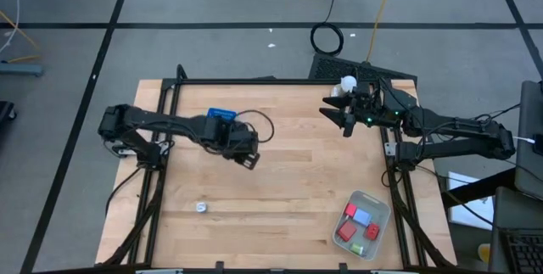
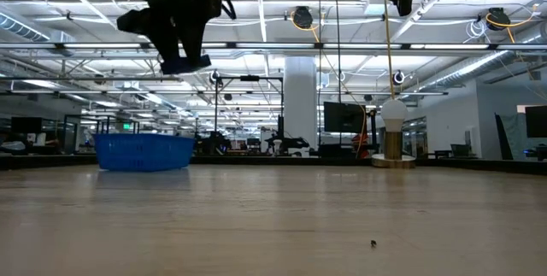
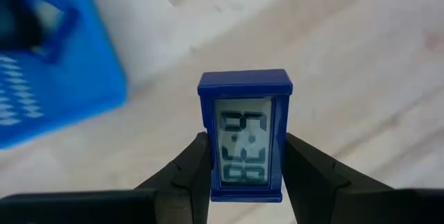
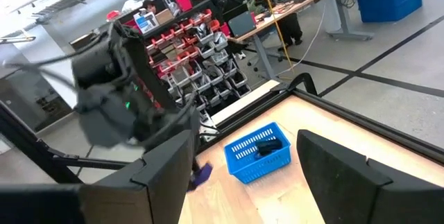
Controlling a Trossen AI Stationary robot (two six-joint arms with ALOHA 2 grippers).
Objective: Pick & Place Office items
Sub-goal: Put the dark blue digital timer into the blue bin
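Clock in the left hand point(image 3: 244, 175): a small blue plastic digital clock with a grey LCD face point(image 3: 244, 135), clamped by its two long sides between the dark fingers point(image 3: 191, 172). It looks light and rigid, with smooth plastic that could slip if the squeeze loosens; the side grip below the middle seems sound and keeps the fingers off the display. In the high view this hand point(image 1: 248, 157) hangs mid-frame, left of centre, above the wooden table point(image 1: 280, 181), near a blue slotted plastic basket point(image 1: 221, 114) that sits upper left of centre. The low view shows that hand point(image 2: 184, 61) raised well off the tabletop at the upper left, the basket point(image 2: 143, 151) below and behind it.

Right hand point(image 1: 346, 121) waits upper right of the high view, fingers apart, holding nothing, just beside the white knob-topped stand point(image 1: 347, 82).

Other office items: a translucent rectangular plastic tray point(image 1: 381, 209) at lower right holds small red blocks point(image 1: 349, 212), a pale blue piece point(image 1: 362, 217) and a green bit point(image 1: 372, 234). One small silvery-white piece point(image 1: 202, 207) lies alone on the table at lower left, well apart from everything. All look light and hard; pinch each across its narrow sides.

From the right wrist view the basket point(image 4: 258, 152) has a dark item inside, too small to identify; people sit at desks far behind.
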